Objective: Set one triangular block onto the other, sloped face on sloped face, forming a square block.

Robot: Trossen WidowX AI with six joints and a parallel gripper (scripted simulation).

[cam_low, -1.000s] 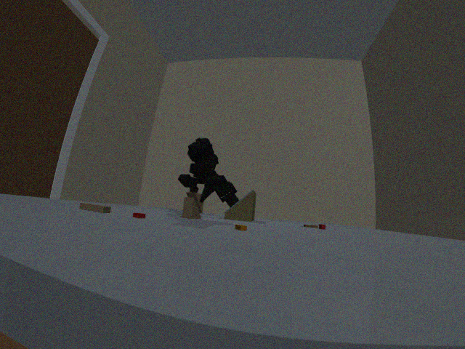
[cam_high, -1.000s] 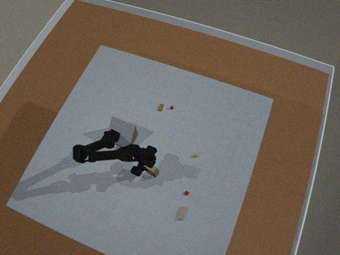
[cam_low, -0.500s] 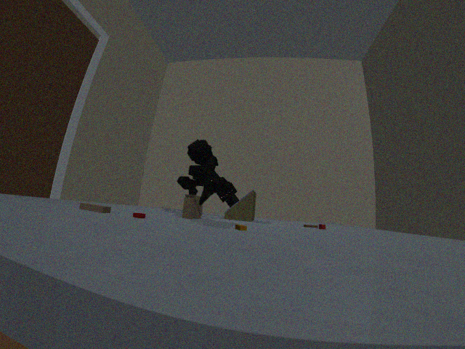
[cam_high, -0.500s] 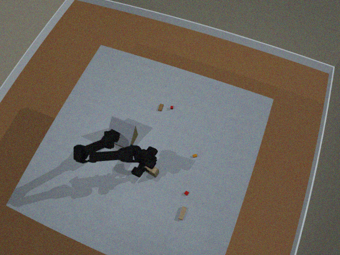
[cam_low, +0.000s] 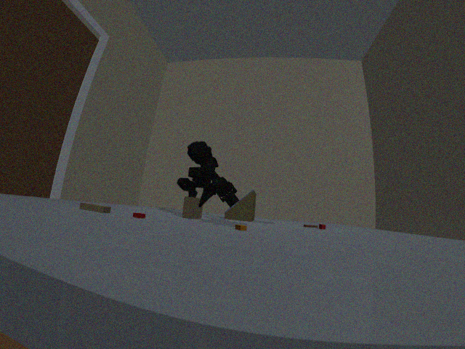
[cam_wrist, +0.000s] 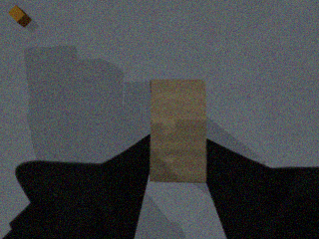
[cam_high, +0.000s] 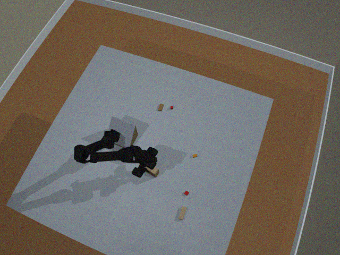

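The gripper (cam_high: 146,168) (cam_low: 196,201) (cam_wrist: 173,138) pinched the wooden block (cam_high: 154,172) (cam_low: 190,210) (cam_wrist: 178,105) by two opposite sides, presumably to keep its top level and ends even while it was seated slope on slope; whether the second triangular block already lay beneath could not be told. Relative to that block, the large wedge (cam_high: 134,135) (cam_low: 244,209) stood apart, close by the arm, and the orange piece (cam_high: 195,155) (cam_low: 240,227) (cam_wrist: 20,16) lay well apart, probably outside the job.

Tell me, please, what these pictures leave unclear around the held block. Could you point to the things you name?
- Sloped faces meeting: top view, arm covers much of the wood; wrist view shows only an upper face.
- Fingertips of the hand (cam_wrist: 178,156): wrist view, too dark.
- Hand's rear parts: wrist view, cut off by the bottom edge.
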